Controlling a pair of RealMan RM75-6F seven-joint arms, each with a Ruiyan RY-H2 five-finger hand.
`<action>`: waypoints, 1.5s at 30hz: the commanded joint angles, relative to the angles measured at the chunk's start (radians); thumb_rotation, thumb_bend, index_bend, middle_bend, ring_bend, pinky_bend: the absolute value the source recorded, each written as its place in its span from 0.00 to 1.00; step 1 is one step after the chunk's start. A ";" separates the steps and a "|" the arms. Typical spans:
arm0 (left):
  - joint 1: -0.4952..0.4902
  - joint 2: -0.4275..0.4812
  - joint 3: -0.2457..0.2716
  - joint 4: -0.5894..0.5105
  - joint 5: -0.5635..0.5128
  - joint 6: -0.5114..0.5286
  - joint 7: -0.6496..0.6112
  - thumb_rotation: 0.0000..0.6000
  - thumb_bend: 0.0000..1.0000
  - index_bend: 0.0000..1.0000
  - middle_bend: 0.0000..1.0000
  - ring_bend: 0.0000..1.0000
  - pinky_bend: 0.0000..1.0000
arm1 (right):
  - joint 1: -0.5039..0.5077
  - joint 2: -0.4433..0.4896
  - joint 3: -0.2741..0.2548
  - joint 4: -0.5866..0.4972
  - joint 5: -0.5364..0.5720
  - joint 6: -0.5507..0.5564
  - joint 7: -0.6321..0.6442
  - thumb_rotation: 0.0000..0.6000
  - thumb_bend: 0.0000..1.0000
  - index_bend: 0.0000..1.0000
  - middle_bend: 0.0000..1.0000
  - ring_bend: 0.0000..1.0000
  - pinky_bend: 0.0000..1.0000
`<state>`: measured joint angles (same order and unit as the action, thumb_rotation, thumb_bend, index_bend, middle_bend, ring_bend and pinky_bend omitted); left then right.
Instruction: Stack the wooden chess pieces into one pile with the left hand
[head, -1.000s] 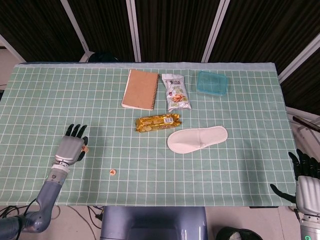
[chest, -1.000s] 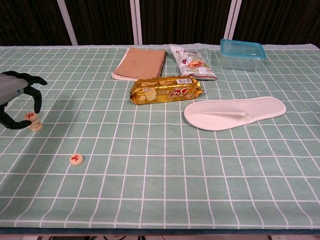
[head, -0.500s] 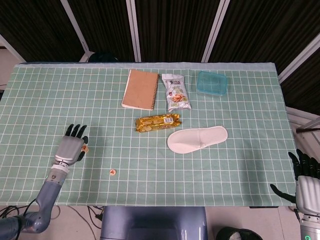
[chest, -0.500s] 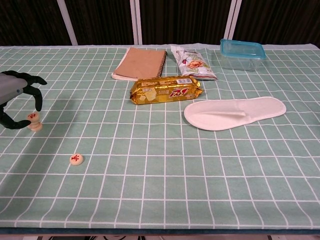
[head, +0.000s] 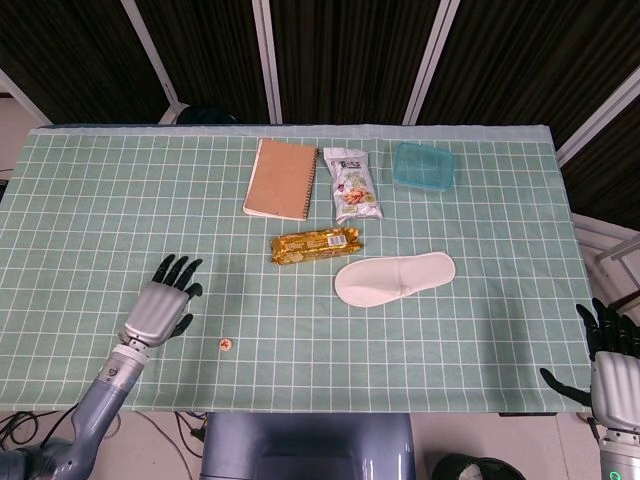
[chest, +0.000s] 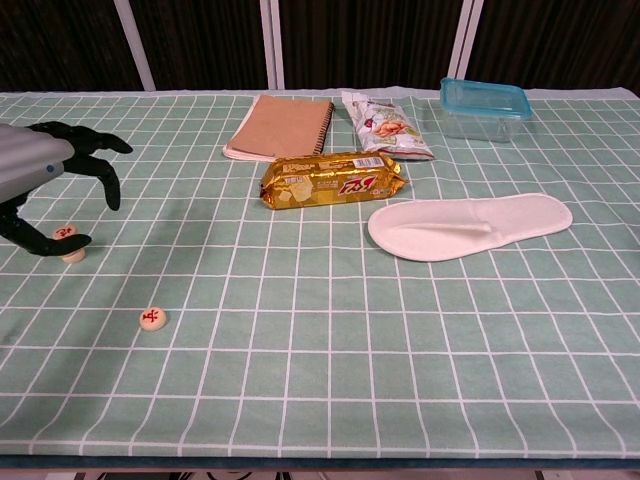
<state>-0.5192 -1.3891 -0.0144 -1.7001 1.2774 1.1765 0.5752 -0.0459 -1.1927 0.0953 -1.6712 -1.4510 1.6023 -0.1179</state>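
The left hand (chest: 45, 185) is open over the little pile (chest: 68, 243); a bump could topple it.

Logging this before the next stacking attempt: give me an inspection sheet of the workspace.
Surface: green grid cloth covers the table.
Job's things: two stacked chess pieces far left; loose chess piece lies apart, nearer the front edge.
Clutter: notebook, snack bag, gold snack bar, blue lidded box, white slipper.
Hands: left hand open, fingers spread above the stack; right hand open, off the table's right edge.
Cables: a few below the table's front edge.
Surroundings: dark panelled wall.
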 joint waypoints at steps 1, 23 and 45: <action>-0.001 0.000 0.016 -0.016 0.012 -0.016 0.007 1.00 0.31 0.37 0.06 0.00 0.00 | 0.000 0.000 0.000 0.000 0.001 0.000 0.000 1.00 0.20 0.09 0.03 0.00 0.00; -0.010 -0.131 0.062 0.038 0.004 -0.092 0.090 1.00 0.31 0.39 0.05 0.00 0.00 | -0.001 0.004 0.002 -0.004 0.007 -0.002 0.005 1.00 0.20 0.09 0.03 0.00 0.00; -0.007 -0.148 0.060 0.051 0.005 -0.089 0.119 1.00 0.31 0.45 0.06 0.00 0.00 | -0.001 0.004 0.004 -0.005 0.010 -0.003 0.008 1.00 0.20 0.09 0.03 0.00 0.00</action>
<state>-0.5264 -1.5370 0.0454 -1.6498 1.2821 1.0879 0.6940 -0.0466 -1.1882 0.0990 -1.6762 -1.4412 1.5996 -0.1100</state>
